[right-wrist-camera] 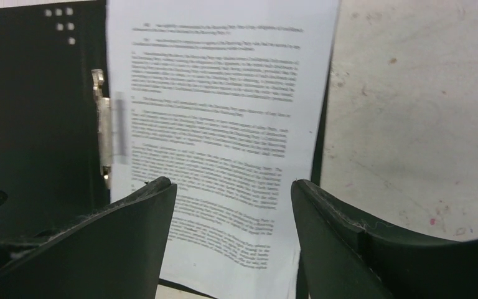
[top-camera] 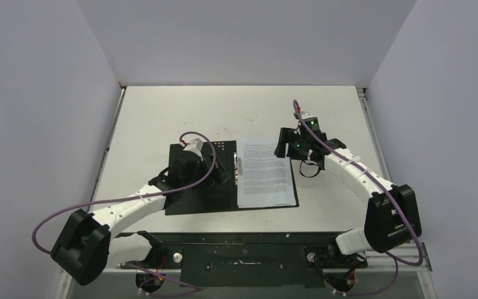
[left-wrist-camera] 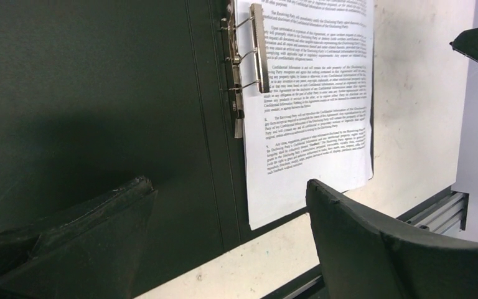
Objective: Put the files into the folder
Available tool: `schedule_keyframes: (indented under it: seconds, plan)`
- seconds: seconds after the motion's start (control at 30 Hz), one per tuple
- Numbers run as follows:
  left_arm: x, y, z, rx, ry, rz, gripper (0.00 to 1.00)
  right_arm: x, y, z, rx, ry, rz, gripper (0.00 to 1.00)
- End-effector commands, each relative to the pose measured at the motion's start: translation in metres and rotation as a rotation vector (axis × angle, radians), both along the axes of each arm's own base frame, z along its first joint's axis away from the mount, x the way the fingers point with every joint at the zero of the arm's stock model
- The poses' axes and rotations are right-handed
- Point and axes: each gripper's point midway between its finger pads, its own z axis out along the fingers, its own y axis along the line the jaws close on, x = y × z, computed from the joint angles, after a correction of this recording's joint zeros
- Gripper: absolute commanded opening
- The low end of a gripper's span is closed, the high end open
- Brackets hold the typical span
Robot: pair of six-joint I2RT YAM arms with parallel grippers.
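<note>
Folder (top-camera: 187, 204) lies open and flat on the tabletop (top-camera: 162, 118), black inside up. Files (top-camera: 266, 174) sit on its right half, with their left edge at the metal spine clip (top-camera: 237, 167). A thin strip of black cover shows past their right edge. Can't tell whether the clip bar is pressing the sheets or only lying over them.

Left tool (left-wrist-camera: 229, 187): spread, holding nothing, hanging over the bare left cover and facing the clip.
Right tool (right-wrist-camera: 231, 184): spread, holding nothing, above the far end of the files.

Handling, as judged:
- Files are thin, light and limp. They should buckle if pushed edge-on and slide readily on the smooth black lining. Lying flat, they offer no edge to pinch. Better to press down with a fingertip and drag than to grasp them.
- Folder cover looks stiff and board-like, and light enough to swing on its spine. The best hold is the outer free edge of the left cover, where one finger can get underneath.
- Closing risk: loose sheets may creep or crease as the cover comes over.
</note>
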Motion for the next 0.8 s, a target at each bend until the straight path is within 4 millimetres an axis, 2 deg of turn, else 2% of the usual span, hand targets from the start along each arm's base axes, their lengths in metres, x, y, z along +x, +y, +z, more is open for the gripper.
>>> schedule_keyframes:
  seconds: [0.0,0.17,0.37,0.6,0.77]
  plan:
    - [0.005,0.008,0.038,-0.004,-0.092,0.036,0.91,0.009,0.022,0.048,0.007,-0.131,0.002,0.69]
    - [-0.002,0.021,0.062,0.003,-0.133,0.051,0.91,0.003,0.064,0.059,0.046,-0.167,0.054,0.68]
    - [-0.012,0.031,0.098,0.002,-0.198,0.034,0.92,-0.002,0.118,0.052,0.031,-0.168,0.124,0.64]
    - [-0.029,0.047,0.135,0.051,-0.279,-0.023,0.92,-0.004,0.164,0.016,-0.01,-0.122,0.173,0.59]
    - [-0.037,0.064,0.15,0.117,-0.332,-0.031,0.93,-0.003,0.178,-0.005,-0.045,-0.098,0.179,0.57]
